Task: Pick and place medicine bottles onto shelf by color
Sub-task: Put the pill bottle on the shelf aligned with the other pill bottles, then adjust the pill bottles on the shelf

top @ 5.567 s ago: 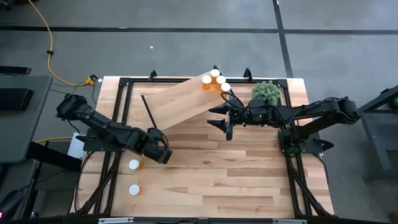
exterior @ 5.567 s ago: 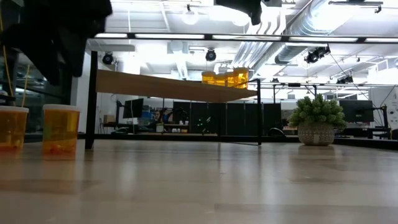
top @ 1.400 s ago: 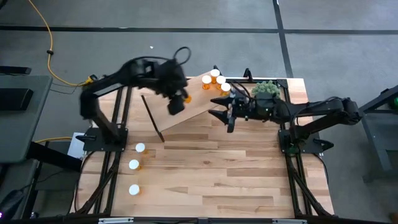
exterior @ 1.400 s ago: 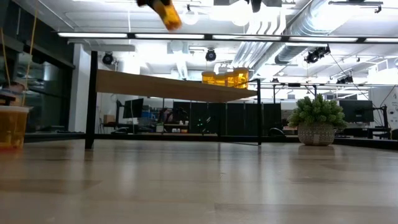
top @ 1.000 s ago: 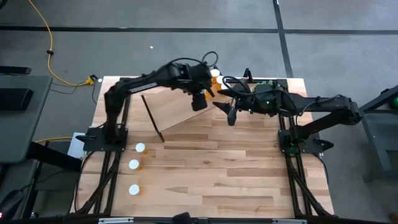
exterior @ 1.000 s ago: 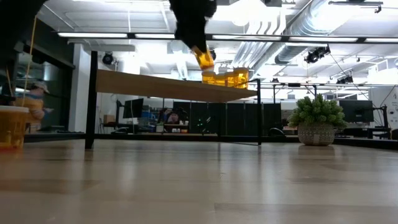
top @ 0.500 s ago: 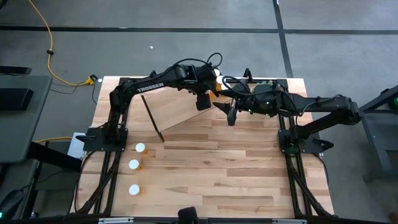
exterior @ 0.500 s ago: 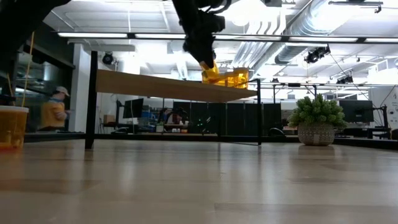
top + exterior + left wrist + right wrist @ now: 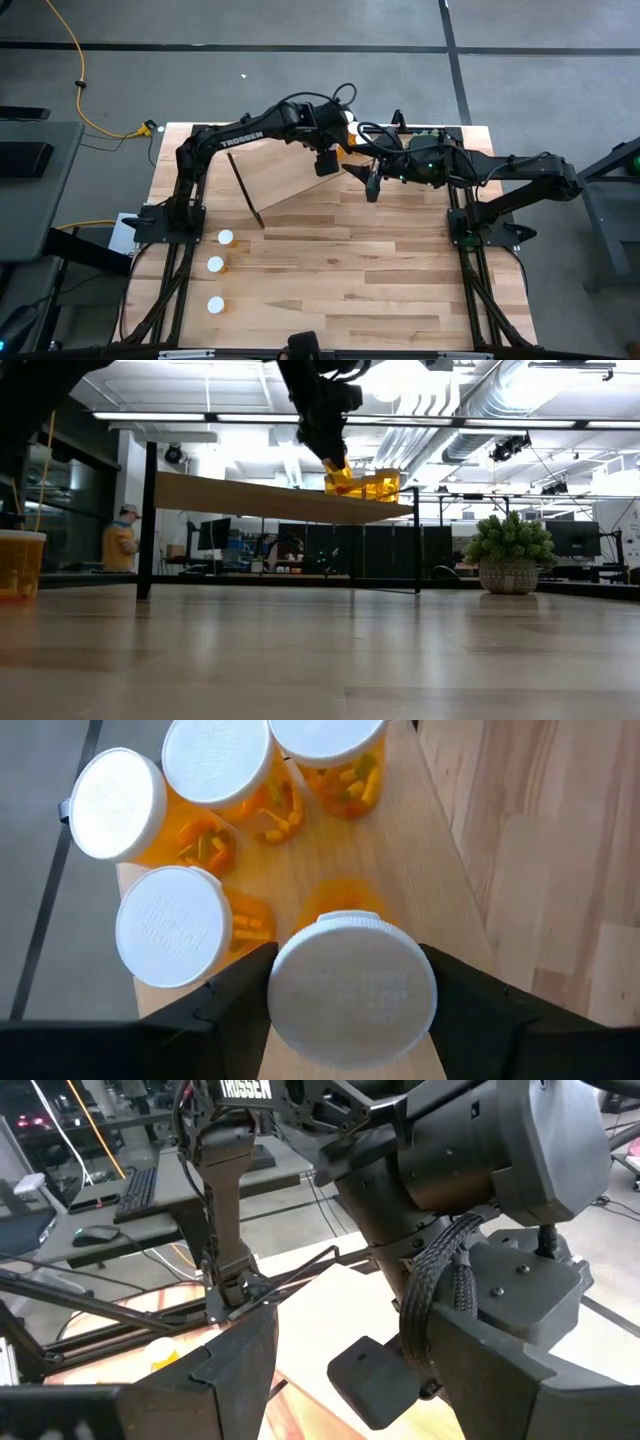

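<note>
Right now my left fingers [image 9: 235,990] are sitting on both sides of one medicine bottle [image 9: 352,990], touching its round white cap, near the bottom middle of my left wrist picture. I cannot tell if they are squeezing it or letting go. My left gripper [image 9: 326,160] is hanging over the far end of the shelf [image 9: 285,165], in the upper middle of the high picture. In the low picture it is coming down from the top onto the orange bottles [image 9: 362,483] standing on the shelf.

Four more bottles [image 9: 205,765] are standing close together just past mine, filling the upper left of the wrist picture. Little yellow and green pills are showing inside them.

My right gripper [image 9: 371,186] is waiting just to the right of the left one, with its fingers spread apart and nothing between them.

Three other bottles [image 9: 217,264] are standing in a row on the table [image 9: 380,280], at the lower left of the high picture. A fuzzy green plant [image 9: 510,552] is sitting at the right of the low picture. Far behind the table, a person [image 9: 121,541] is standing at the left.
</note>
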